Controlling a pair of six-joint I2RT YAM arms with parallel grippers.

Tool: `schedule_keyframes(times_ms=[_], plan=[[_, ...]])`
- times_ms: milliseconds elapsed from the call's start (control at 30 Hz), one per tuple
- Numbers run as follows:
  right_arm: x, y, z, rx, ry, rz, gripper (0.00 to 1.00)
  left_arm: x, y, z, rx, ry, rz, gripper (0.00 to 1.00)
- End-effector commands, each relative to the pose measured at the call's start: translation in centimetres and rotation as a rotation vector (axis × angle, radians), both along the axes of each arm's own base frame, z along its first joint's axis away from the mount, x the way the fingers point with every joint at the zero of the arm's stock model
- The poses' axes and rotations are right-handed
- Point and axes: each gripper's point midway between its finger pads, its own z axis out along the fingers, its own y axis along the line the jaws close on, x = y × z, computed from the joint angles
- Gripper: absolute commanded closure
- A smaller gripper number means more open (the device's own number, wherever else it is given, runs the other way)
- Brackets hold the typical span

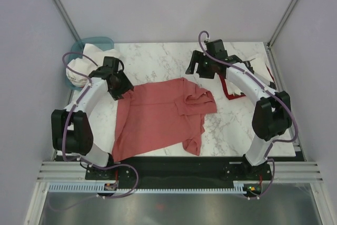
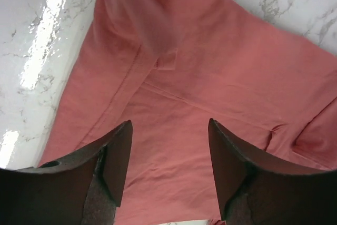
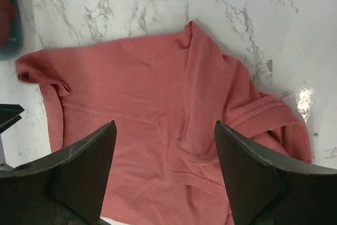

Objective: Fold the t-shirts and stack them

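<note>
Currently, left gripper (image 2: 168,127) jaws apart, holding nothing, right gripper (image 3: 165,127) jaws wide apart, empty, both hover above salmon-red t-shirt (image 1: 158,117) on marble table (image 1: 158,56).

Bright, even overhead light washes my marble table (image 1: 158,59), leaving only soft, faint shadows. From my left wrist, white glare streaks the table's left edge, and a fold of the salmon t-shirt (image 2: 221,77) smears into blur near the top. My right wrist view is sharper, with one small glint at right. My fingers (image 3: 79,172) loom dark and soft-edged.
</note>
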Motion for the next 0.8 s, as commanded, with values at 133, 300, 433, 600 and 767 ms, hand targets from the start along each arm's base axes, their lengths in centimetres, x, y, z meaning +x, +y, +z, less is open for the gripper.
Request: schedule_keyframes(times_ms=[133, 300, 433, 600, 767], plan=[[-2.2, -1.9, 4.4, -0.027, -0.234, 0.005, 0.35, 2.2, -1.1, 4.3, -0.067, -0.264, -0.007, 0.32], [-3.9, -1.2, -0.1, -0.02, -0.184, 0.039, 0.38, 0.4, -4.2, 4.8, -0.166, -0.397, -0.113, 0.26], [-5.0, 0.8, -1.9, -0.036, -0.168, 0.083, 0.19, -0.9, -8.3, 3.1, -0.255, -0.485, -0.244, 0.0], [-4.9, 1.5, -5.6, -0.115, -0.128, 0.088, 0.18, -1.8, -10.7, 0.5, -0.25, -0.435, -0.353, 0.02], [-4.8, 1.6, -7.2, -0.143, -0.105, 0.085, 0.29, -2.4, -14.1, 0.7, -0.3, -0.43, -0.468, 0.07]])
